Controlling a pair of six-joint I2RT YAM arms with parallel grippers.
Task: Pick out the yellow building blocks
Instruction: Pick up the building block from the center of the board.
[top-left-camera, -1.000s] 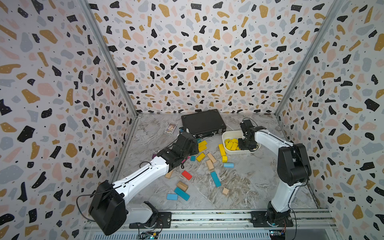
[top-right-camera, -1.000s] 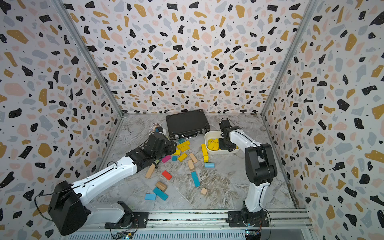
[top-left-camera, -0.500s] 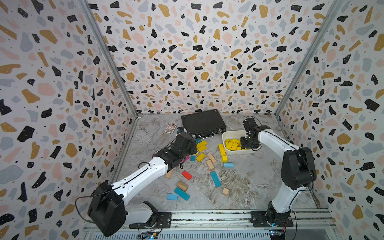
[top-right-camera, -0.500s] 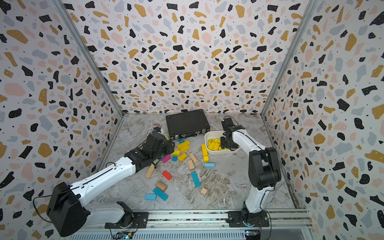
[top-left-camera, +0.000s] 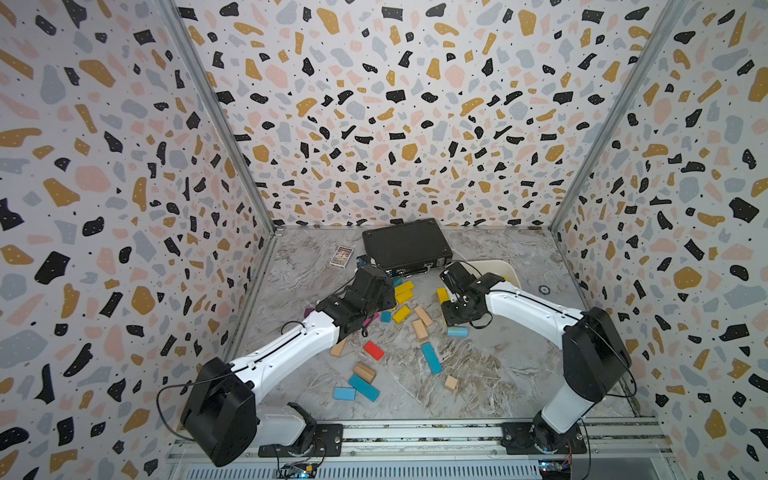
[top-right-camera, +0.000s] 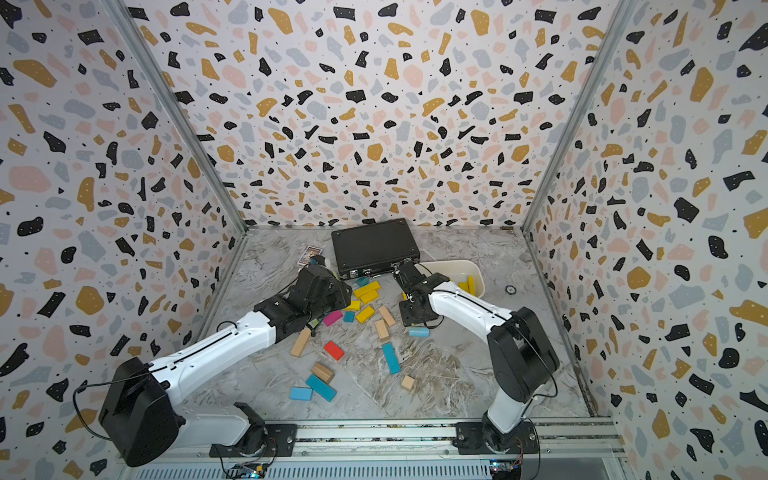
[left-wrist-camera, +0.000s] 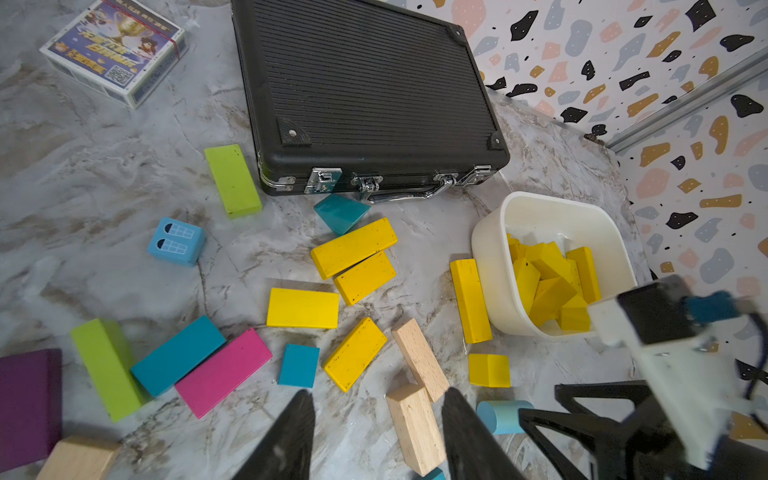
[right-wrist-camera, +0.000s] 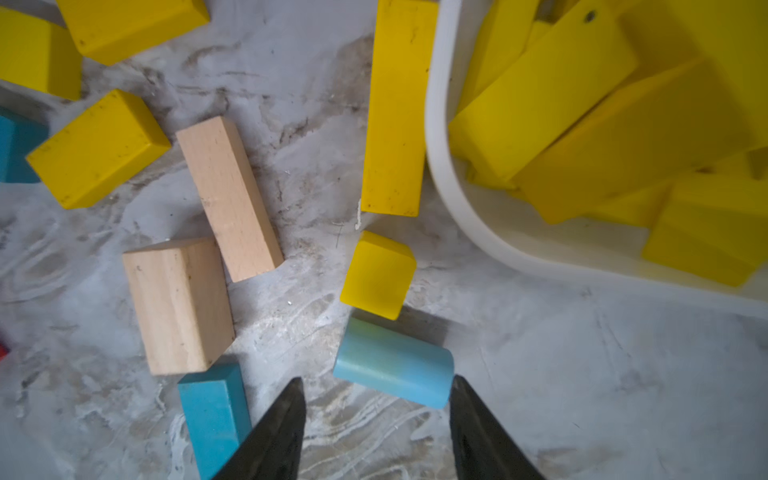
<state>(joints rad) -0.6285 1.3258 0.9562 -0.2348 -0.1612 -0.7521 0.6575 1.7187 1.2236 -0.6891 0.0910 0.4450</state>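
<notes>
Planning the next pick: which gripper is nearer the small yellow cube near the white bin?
Right. The right gripper hangs beside the small yellow cube; the left gripper is farther, across the tan blocks.

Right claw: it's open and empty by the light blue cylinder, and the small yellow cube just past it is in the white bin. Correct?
No. The small yellow cube is not in the white bin; it lies on the table outside the rim, as the right wrist view shows. The right claw is open and empty by the light blue cylinder.
</notes>
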